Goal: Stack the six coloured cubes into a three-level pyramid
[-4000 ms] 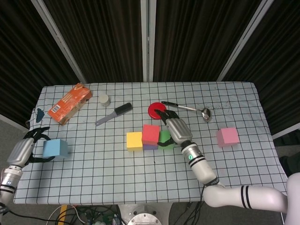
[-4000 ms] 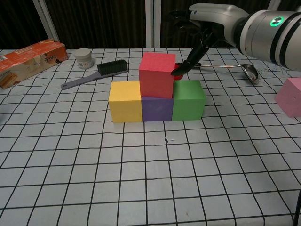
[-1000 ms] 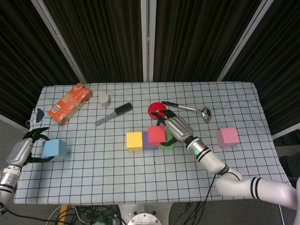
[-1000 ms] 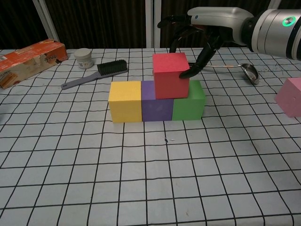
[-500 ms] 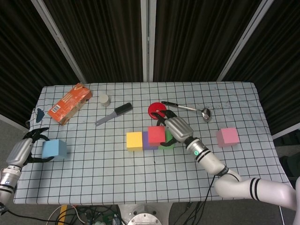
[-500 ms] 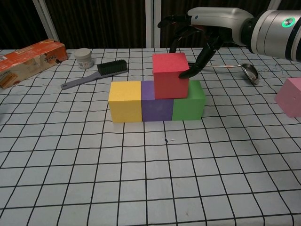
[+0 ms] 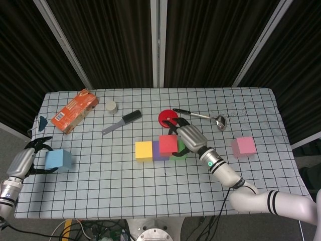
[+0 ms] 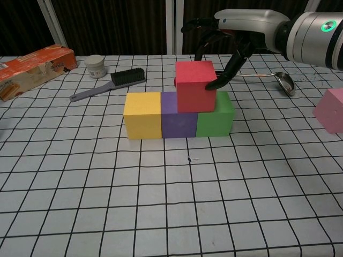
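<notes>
Red cube (image 8: 195, 86) is sitting on the seam of the purple cube (image 8: 179, 120) and green cube (image 8: 215, 113), under my right hand (image 8: 222, 33); my fingertips (image 8: 211, 84) are pinching its sides. Yellow cube (image 8: 142, 114) is butting against purple, on the far side from that hand. Pink cube (image 8: 331, 110) is lying well off to my right. My left hand (image 7: 31, 153) is cupping the blue cube (image 7: 57, 159), fingers spread, grasp unclear.

1. An orange carton (image 7: 74, 110) lies flat at the far left of the gridded counter (image 7: 125, 186).
2. Just right of it sits a small white jar (image 7: 111, 106).
3. A black-bristled brush (image 7: 122, 122) lies angled nearby.
4. A red disc (image 7: 167, 118) sits mid-counter, with a metal ladle (image 7: 203, 117) to its right.
</notes>
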You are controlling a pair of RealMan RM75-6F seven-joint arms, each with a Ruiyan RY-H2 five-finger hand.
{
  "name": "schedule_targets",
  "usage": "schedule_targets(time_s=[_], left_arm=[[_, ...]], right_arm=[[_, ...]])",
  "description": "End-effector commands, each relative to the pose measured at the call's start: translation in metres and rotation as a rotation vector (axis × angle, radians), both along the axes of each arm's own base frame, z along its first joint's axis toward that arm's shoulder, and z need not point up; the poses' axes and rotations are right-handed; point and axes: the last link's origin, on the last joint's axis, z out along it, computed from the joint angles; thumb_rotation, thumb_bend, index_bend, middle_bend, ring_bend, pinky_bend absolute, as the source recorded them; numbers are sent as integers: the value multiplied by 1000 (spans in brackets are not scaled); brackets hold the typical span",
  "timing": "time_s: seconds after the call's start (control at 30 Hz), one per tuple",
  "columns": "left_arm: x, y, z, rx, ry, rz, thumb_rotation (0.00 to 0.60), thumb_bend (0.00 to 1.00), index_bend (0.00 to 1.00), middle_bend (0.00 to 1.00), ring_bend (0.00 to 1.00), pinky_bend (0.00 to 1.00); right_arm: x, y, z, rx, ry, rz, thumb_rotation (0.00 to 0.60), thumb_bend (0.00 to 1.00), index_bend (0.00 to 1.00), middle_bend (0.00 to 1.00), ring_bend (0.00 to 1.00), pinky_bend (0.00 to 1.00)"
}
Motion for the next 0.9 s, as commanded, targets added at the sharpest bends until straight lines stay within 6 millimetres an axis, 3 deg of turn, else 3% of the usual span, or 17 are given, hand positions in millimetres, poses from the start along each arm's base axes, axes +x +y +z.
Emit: schedule_targets(time_s=[0.03,0.6,0.9], left_arm=[[0,0,0,-1,0,1,600,93,128,395,79,84],[-2,0,-1,-1,-4,5,600,93,128,395,79,84],[-2,-1,-1,-2,-5,6,600,94,128,395,79,84]], right_arm=[[-1,0,-1,3,3,-4,600,108,0,408,0,0],[-3,1,-5,11,19,-3,600,108,0,401,0,0],[-3,1,-4,23,16,10,600,56,0,208,0,0]])
